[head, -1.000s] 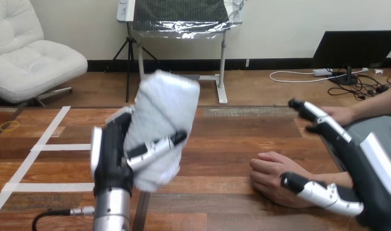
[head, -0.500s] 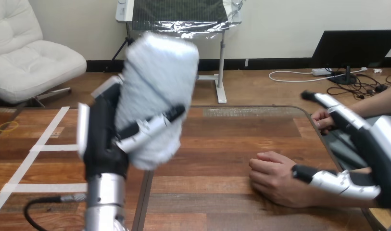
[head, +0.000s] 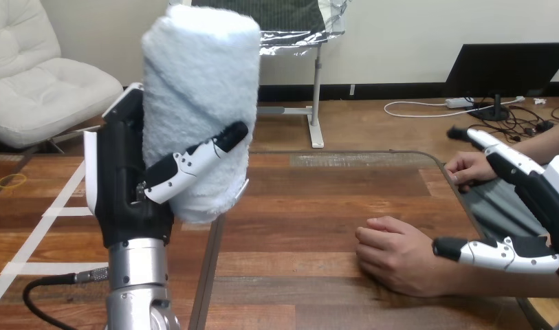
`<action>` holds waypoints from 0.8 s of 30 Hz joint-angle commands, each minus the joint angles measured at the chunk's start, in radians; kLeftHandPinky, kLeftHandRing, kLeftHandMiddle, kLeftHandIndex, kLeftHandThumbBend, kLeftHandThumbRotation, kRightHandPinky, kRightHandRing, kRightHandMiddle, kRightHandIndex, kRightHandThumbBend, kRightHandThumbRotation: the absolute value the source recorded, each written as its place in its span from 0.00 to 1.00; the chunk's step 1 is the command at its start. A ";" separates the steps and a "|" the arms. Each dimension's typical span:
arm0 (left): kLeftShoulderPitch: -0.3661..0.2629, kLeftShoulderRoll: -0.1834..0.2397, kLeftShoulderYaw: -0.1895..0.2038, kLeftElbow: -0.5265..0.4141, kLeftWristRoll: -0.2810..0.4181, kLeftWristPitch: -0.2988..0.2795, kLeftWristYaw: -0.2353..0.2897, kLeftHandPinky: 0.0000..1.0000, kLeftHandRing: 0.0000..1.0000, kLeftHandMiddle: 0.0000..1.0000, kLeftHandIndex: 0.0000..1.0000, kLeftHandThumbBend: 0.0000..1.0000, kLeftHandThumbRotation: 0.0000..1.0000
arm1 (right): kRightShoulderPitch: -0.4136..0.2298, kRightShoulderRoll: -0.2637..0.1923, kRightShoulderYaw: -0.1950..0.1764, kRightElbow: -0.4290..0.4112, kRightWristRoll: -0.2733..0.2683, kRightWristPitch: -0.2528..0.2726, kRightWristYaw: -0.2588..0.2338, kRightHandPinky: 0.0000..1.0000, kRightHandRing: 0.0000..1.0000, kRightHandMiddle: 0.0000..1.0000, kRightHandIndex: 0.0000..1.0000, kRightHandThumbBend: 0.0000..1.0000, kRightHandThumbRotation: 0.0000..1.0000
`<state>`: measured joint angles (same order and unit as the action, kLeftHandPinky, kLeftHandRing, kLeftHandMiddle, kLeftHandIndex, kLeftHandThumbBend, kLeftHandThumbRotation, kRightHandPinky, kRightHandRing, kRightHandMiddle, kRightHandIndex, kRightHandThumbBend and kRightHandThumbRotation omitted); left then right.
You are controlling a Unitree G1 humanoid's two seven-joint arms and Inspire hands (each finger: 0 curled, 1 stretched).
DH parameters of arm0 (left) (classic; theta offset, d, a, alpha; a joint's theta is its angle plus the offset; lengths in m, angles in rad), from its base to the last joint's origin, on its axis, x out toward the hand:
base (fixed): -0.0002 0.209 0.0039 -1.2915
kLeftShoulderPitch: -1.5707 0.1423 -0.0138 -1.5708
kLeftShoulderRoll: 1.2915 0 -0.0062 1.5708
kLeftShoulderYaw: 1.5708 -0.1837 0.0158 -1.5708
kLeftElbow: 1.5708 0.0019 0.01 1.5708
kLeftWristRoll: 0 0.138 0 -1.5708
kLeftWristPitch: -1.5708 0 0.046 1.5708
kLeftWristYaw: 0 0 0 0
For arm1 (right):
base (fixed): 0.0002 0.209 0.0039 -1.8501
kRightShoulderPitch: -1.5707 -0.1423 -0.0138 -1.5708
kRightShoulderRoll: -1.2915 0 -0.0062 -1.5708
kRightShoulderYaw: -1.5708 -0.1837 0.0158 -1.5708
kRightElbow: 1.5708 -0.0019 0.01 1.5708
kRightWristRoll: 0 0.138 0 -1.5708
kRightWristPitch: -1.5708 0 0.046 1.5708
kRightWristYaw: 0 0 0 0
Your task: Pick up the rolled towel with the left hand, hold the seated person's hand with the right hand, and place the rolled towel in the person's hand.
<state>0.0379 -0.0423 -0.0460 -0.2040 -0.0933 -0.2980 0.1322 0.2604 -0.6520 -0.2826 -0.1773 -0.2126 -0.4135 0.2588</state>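
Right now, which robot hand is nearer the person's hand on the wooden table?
Right: right robot hand sits beside the person's hand; left robot hand far left, gripping a white rolled towel.

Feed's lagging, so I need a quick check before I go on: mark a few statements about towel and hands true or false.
1. The left hand is curled round the rolled towel. True.
2. The person's nearer hand rests on the table, without the towel. True.
3. The rolled towel lies on the table. False: it is held upright, above it.
4. The right hand grips the person's nearer hand. False: it is open, beside the wrist.
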 commanded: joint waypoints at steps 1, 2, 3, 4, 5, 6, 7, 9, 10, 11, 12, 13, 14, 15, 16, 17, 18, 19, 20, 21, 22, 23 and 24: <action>-0.047 -0.016 0.009 -0.053 -0.021 -0.017 -0.020 0.22 0.28 0.34 0.38 0.51 0.00 | -0.074 -0.052 -0.014 0.034 0.016 0.006 0.033 0.91 0.91 0.91 0.91 0.99 0.62; -0.047 -0.017 0.010 -0.055 -0.025 -0.017 -0.022 0.22 0.28 0.34 0.38 0.51 0.00 | -0.079 -0.065 -0.012 0.045 0.012 0.005 0.043 0.90 0.91 0.91 0.91 0.99 0.61; -0.047 -0.018 0.011 -0.056 -0.028 -0.017 -0.024 0.22 0.28 0.34 0.38 0.51 0.00 | -0.083 -0.072 -0.011 0.052 0.009 0.003 0.050 0.90 0.90 0.91 0.91 0.99 0.61; -0.047 -0.019 0.012 -0.057 -0.030 -0.016 -0.026 0.22 0.28 0.34 0.38 0.51 0.00 | -0.086 -0.077 -0.011 0.057 0.007 0.002 0.055 0.90 0.90 0.90 0.90 0.99 0.60; -0.047 -0.021 0.014 -0.060 -0.030 -0.013 -0.026 0.22 0.28 0.34 0.38 0.51 0.00 | -0.089 -0.089 -0.009 0.061 0.003 0.013 0.070 0.90 0.90 0.90 0.90 0.99 0.60; -0.047 -0.022 0.015 -0.062 -0.030 -0.011 -0.026 0.22 0.28 0.34 0.38 0.51 0.00 | -0.092 -0.096 -0.007 0.063 0.001 0.020 0.080 0.90 0.90 0.90 0.90 0.99 0.59; -0.047 -0.023 0.016 -0.064 -0.030 -0.010 -0.026 0.22 0.28 0.34 0.38 0.51 0.00 | -0.093 -0.100 -0.007 0.065 0.000 0.025 0.088 0.91 0.90 0.90 0.91 0.99 0.59; -0.046 -0.024 0.018 -0.066 -0.034 -0.008 -0.029 0.22 0.27 0.34 0.38 0.51 0.00 | -0.104 -0.111 -0.002 0.081 -0.001 0.021 0.104 0.91 0.90 0.90 0.91 0.99 0.59; -0.046 -0.025 0.018 -0.067 -0.036 -0.008 -0.030 0.22 0.27 0.34 0.38 0.51 0.00 | -0.107 -0.113 -0.001 0.086 -0.001 0.019 0.108 0.92 0.90 0.90 0.91 0.99 0.58; -0.047 -0.024 0.020 -0.065 -0.036 -0.008 -0.032 0.22 0.27 0.34 0.38 0.51 0.00 | -0.111 -0.122 0.003 0.089 -0.007 0.024 0.119 0.92 0.90 0.90 0.91 0.99 0.57; -0.047 -0.023 0.021 -0.064 -0.035 -0.008 -0.033 0.22 0.27 0.34 0.38 0.51 0.00 | -0.113 -0.127 0.006 0.090 -0.011 0.029 0.126 0.92 0.90 0.90 0.91 0.99 0.57; -0.048 -0.022 0.022 -0.064 -0.035 -0.008 -0.035 0.22 0.27 0.34 0.38 0.51 0.00 | -0.114 -0.131 0.008 0.091 -0.014 0.032 0.131 0.92 0.91 0.90 0.92 0.99 0.56; -0.048 -0.021 0.023 -0.061 -0.037 -0.008 -0.038 0.22 0.27 0.34 0.38 0.51 0.00 | -0.119 -0.136 0.012 0.097 -0.017 0.032 0.137 0.92 0.91 0.91 0.92 0.99 0.56; -0.049 -0.020 0.025 -0.060 -0.039 -0.007 -0.040 0.22 0.27 0.34 0.38 0.51 0.00 | -0.121 -0.138 0.014 0.102 -0.018 0.031 0.141 0.92 0.91 0.91 0.92 0.99 0.56; -0.049 -0.020 0.026 -0.059 -0.040 -0.006 -0.042 0.22 0.27 0.34 0.38 0.51 0.00 | -0.124 -0.140 0.016 0.105 -0.019 0.031 0.144 0.92 0.91 0.90 0.92 1.00 0.55; -0.050 -0.020 0.027 -0.057 -0.044 -0.004 -0.044 0.22 0.28 0.34 0.38 0.51 0.00 | -0.128 -0.143 0.019 0.114 -0.023 0.026 0.146 0.92 0.91 0.90 0.92 1.00 0.55; -0.050 -0.020 0.028 -0.057 -0.046 -0.004 -0.046 0.22 0.28 0.34 0.38 0.50 0.00 | -0.132 -0.144 0.021 0.119 -0.026 0.022 0.147 0.92 0.91 0.90 0.92 1.00 0.54; -0.051 -0.020 0.029 -0.056 -0.047 -0.003 -0.047 0.22 0.28 0.34 0.38 0.50 0.00 | -0.134 -0.145 0.022 0.123 -0.027 0.019 0.147 0.92 0.90 0.90 0.92 1.00 0.53; -0.051 -0.021 0.030 -0.055 -0.049 -0.002 -0.048 0.22 0.28 0.34 0.38 0.50 0.00 | -0.138 -0.148 0.025 0.129 -0.032 0.017 0.150 0.92 0.90 0.90 0.91 1.00 0.52; -0.051 -0.021 0.031 -0.055 -0.050 -0.002 -0.050 0.22 0.28 0.35 0.38 0.50 0.00 | -0.140 -0.150 0.027 0.133 -0.036 0.017 0.151 0.91 0.90 0.90 0.91 1.00 0.51; -0.051 -0.021 0.032 -0.055 -0.051 -0.002 -0.051 0.22 0.28 0.35 0.38 0.50 0.00 | -0.142 -0.151 0.028 0.135 -0.038 0.016 0.153 0.91 0.90 0.90 0.91 1.00 0.50; -0.051 -0.020 0.032 -0.055 -0.052 -0.001 -0.052 0.22 0.28 0.35 0.38 0.50 0.00 | -0.145 -0.155 0.031 0.139 -0.045 0.021 0.156 0.91 0.90 0.89 0.91 1.00 0.49; -0.051 -0.021 0.033 -0.055 -0.053 0.000 -0.053 0.22 0.28 0.35 0.38 0.50 0.00 | -0.147 -0.158 0.033 0.141 -0.050 0.024 0.159 0.91 0.90 0.89 0.91 1.00 0.49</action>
<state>0.0387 -0.0503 -0.0201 -0.2045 -0.1310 -0.2945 0.0910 0.1938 -0.7684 -0.2686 -0.0456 -0.2487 -0.3874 0.4092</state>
